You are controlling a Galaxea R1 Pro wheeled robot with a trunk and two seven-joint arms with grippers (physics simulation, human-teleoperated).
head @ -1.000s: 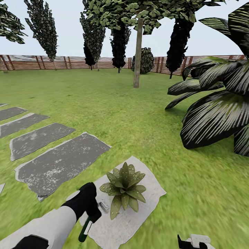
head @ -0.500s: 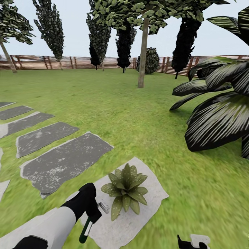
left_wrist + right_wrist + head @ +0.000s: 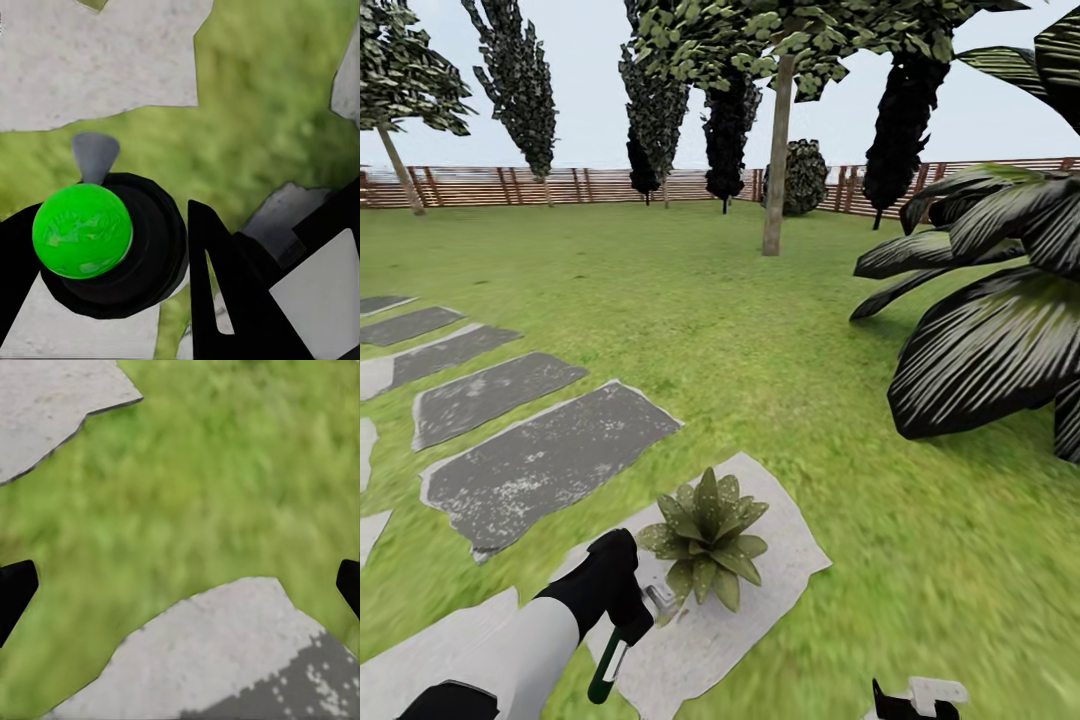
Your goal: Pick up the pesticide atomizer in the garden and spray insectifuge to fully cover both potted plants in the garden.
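Note:
My left gripper [image 3: 622, 615] is shut on the pesticide atomizer [image 3: 605, 668], a slim dark-green bottle hanging base-down, with its pale trigger head [image 3: 660, 600] pointing at the plant. In the left wrist view the bottle's bright green top [image 3: 82, 229] sits between my black fingers [image 3: 217, 300]. One potted plant [image 3: 703, 540], a low rosette of speckled olive leaves, stands on a pale stone slab [image 3: 770, 590] just right of that gripper. My right gripper [image 3: 915, 700] hangs low at the right. Its wrist view has the fingertips [image 3: 11, 592] far apart over grass, open and empty.
Dark grey stepping stones [image 3: 545, 460] run off to the left across the garden lawn [image 3: 760, 360]. Big dark palm fronds [image 3: 990, 350] crowd the right side. A tree trunk [image 3: 775, 170] and a brown slatted fence [image 3: 560, 185] stand far ahead.
The whole picture has shifted, so the camera has moved; the plant and its slab now lie a little further left, nearer the trigger head. The left gripper still holds the atomizer the same way.

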